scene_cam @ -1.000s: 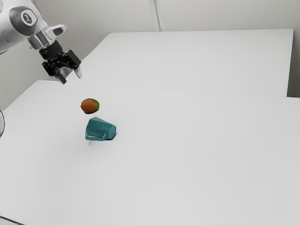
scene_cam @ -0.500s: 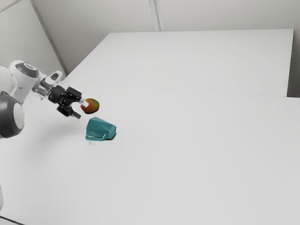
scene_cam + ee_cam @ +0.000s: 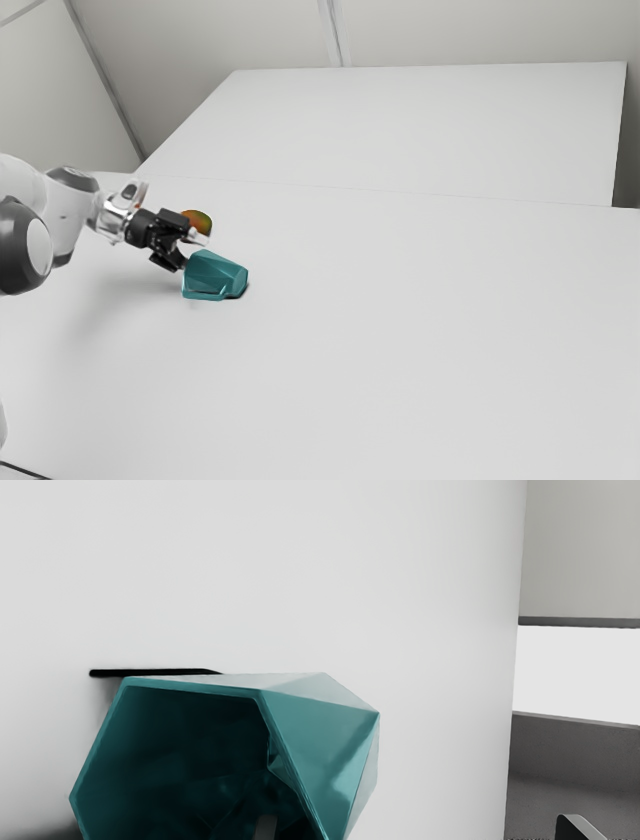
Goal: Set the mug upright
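Pincer (image 3: 193, 253) is held spread, its 2 fingertips parted, 1 of them seen against the mug's open mouth in the wrist view; contact can't be confirmed. Mug (image 3: 214, 272) is tipped on its side on the table (image 3: 400, 320), just beside the pincer, mouth turned toward it. Orange-green fruit (image 3: 202, 221) is placed near the mug, partly hidden by the pincer.

Bright, diffuse light, soft shadow on the table (image 3: 420, 340), pale glare on the teal mug (image 3: 320, 730)
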`<state>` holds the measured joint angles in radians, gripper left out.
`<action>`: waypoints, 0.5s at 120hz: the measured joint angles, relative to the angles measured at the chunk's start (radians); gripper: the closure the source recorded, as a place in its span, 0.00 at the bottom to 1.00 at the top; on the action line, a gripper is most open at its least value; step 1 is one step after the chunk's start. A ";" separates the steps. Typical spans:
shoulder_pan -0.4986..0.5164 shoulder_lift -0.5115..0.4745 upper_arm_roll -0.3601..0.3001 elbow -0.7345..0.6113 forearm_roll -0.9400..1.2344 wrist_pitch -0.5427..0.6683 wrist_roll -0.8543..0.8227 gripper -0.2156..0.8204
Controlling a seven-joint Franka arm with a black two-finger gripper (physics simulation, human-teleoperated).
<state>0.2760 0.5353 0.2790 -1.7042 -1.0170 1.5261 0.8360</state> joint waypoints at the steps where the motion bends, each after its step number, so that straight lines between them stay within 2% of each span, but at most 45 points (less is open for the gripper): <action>1: 0.000 0.000 0.000 -0.001 -0.002 -0.001 0.002 0.21; 6: 0.000 0.001 -0.001 -0.003 -0.008 -0.006 0.010 0.29; 20: 0.002 -0.008 0.000 -0.002 -0.017 -0.014 0.032 0.59; 29: 0.001 -0.014 0.000 -0.002 -0.019 -0.016 0.044 0.73; 43: -0.001 -0.017 -0.001 -0.001 -0.020 -0.015 0.061 0.85; 60: -0.002 -0.018 -0.001 -0.001 -0.019 -0.013 0.075 0.91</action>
<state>0.2735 0.5171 0.2776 -1.7056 -1.0360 1.5127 0.9105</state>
